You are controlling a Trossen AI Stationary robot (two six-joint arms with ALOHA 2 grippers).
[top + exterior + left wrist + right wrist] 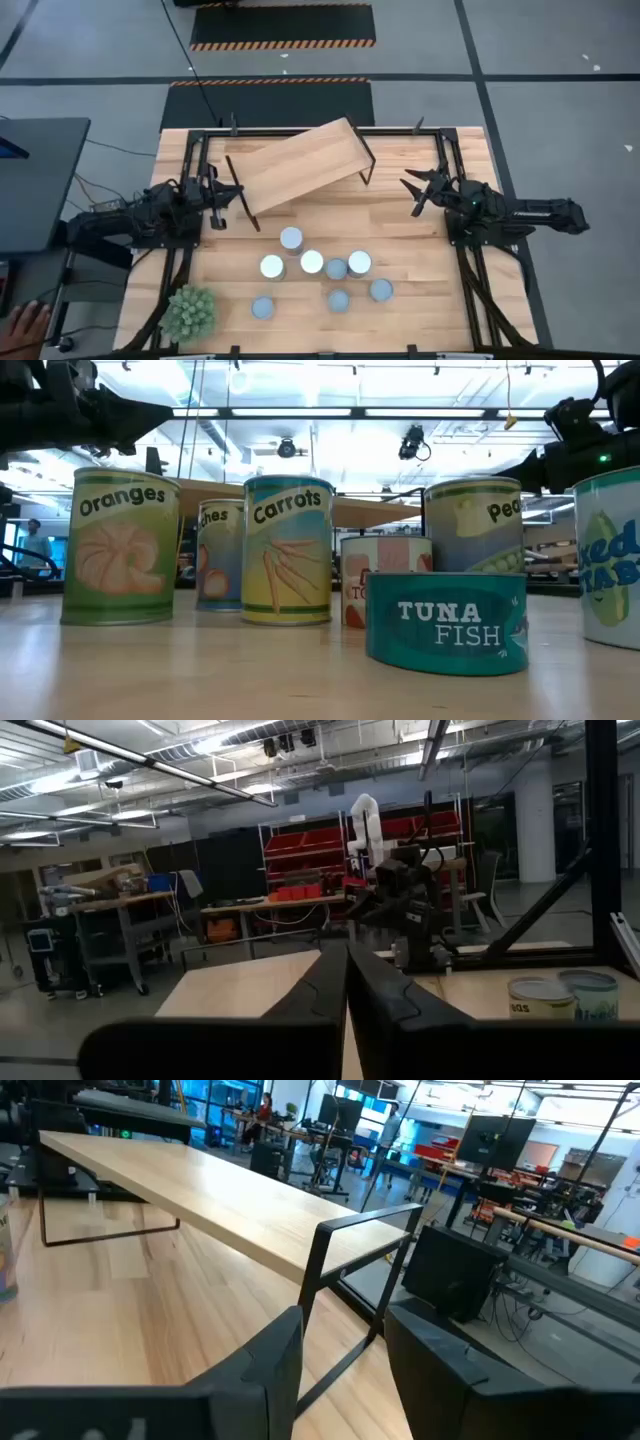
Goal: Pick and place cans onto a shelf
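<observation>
Eight cans (312, 262) stand upright in a loose cluster on the table (420, 310), in front of the shelf (300, 163) and between the two arms. From above their round tops read silvery-white or blue-grey. From table height their labels show: Oranges (122, 547) with an olive-green side, Carrots (288, 550) with a teal band over yellow, a peaches can (221, 555) partly hidden between them, a peas can (474, 525), a red-and-white one (385, 560) behind a low, squat teal Tuna Fish tin (447, 622), and one more at the picture's right edge (610, 558).

The shelf is a light-wood plank on thin black legs, set askew at the far middle of the table, with nothing on it.

The left gripper (236, 203) sits near the shelf's left end, its fingers pressed together and holding nothing. The right gripper (412, 192) sits near the shelf's right end, its fingers (270, 1365) parted by a gap with nothing between them. Both are well apart from the cans.

A spiky green plant (190, 312) stands at the table's near left corner. A person's hand (28, 322) shows just off the table's left side.
</observation>
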